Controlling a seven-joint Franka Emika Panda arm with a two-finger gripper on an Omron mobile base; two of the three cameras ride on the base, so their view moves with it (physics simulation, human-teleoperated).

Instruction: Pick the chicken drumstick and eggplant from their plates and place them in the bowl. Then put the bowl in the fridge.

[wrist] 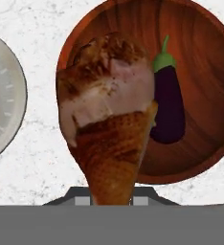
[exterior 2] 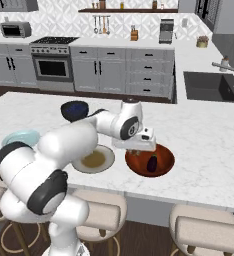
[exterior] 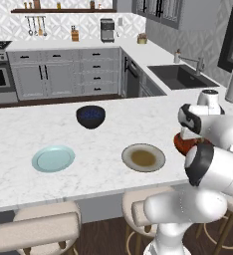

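Step in hand: delivering the chicken drumstick (wrist: 106, 119) to the bowl (wrist: 205, 72). The gripper (exterior 2: 139, 148), clamped on the drumstick, hovers over the bowl's left rim (eggplant (wrist: 167, 103) already inside). Next: centre over the bowl, then release.

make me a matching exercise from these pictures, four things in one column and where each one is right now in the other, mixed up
Things:
1. chicken drumstick
2. eggplant
3. beige plate
4. pale blue plate

Places or states:
A. lying inside the reddish-brown bowl
B. bare, on the counter right beside the reddish-brown bowl
C. held in the hand above the reddish-brown bowl
D. bare, on the counter on the beige plate's far side from the bowl

Pairs: 1-C, 2-A, 3-B, 4-D
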